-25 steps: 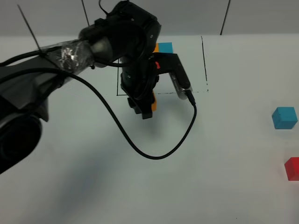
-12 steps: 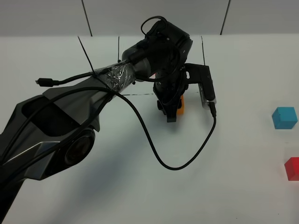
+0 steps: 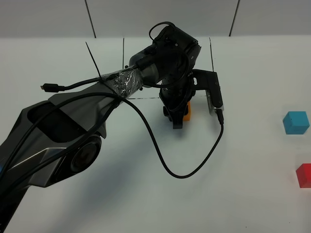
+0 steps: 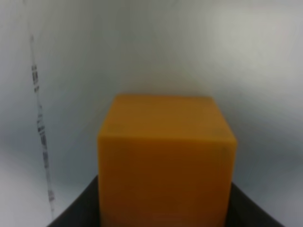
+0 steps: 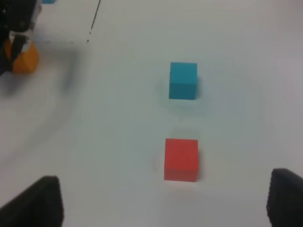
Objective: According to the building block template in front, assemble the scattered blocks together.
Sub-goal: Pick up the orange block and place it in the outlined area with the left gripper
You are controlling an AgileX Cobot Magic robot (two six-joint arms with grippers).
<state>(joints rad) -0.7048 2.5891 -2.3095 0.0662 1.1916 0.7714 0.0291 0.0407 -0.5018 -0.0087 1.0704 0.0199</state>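
Note:
My left gripper is shut on the orange cube, low over the table just in front of the black drawn line. The cube fills the lower middle of the left wrist view. The cyan-blue cube and the red cube sit apart at the far right. Both also show in the right wrist view, cyan-blue and red, with my right gripper open and empty above the red one. The template is hidden behind the left arm.
The left arm and its looping black cable cover the middle of the table. A drawn black line runs at the back right. In the right wrist view the orange cube sits far from the other two.
My left gripper has carried the orange cube to the right along the drawn line's front edge. In the last half second it has barely moved. The blue and red cubes have not moved.

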